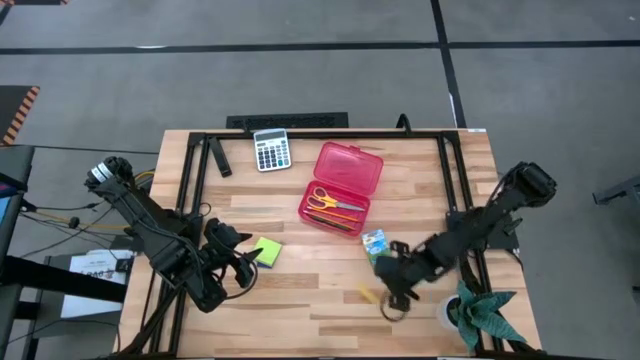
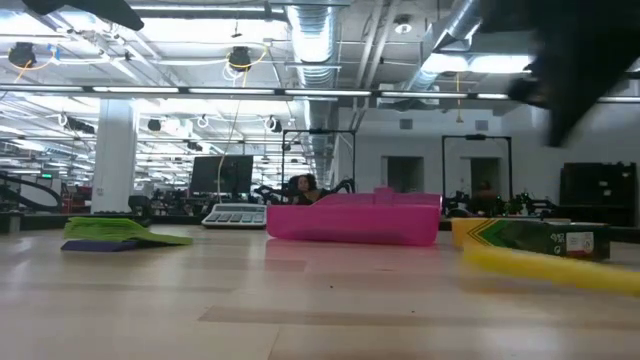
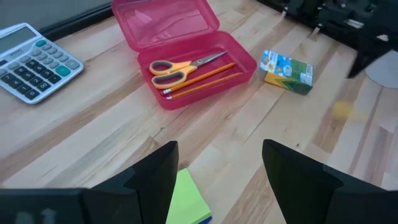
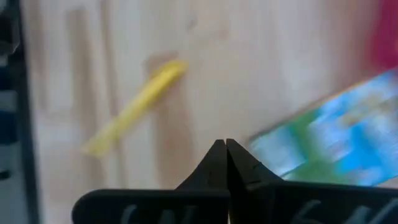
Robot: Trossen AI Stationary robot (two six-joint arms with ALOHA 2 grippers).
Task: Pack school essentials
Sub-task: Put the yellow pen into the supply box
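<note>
The pink-red case (image 1: 340,187) lies open mid-table, holding yellow-handled scissors (image 3: 180,65) and orange pencils (image 3: 205,81). A lime-green sticky-note pad (image 1: 265,250) lies flat at the near left. My left gripper (image 3: 217,155) hovers part open well above the table, just left of the pad (image 3: 186,199). A green-blue carton (image 1: 374,243) lies on its side to the right of the case. A short yellow stick (image 4: 134,109) lies flat on the wood nearer the front. My right gripper (image 4: 226,146) is shut with nothing in it, above the table between the stick and the carton (image 4: 329,137).
A grey-white calculator (image 1: 271,150) sits at the far edge, left of the case. A green plant (image 1: 480,315) and a pale round thing (image 1: 445,312) stand at the near right corner. Black frame rails (image 1: 300,135) run along the table's far and side edges.
</note>
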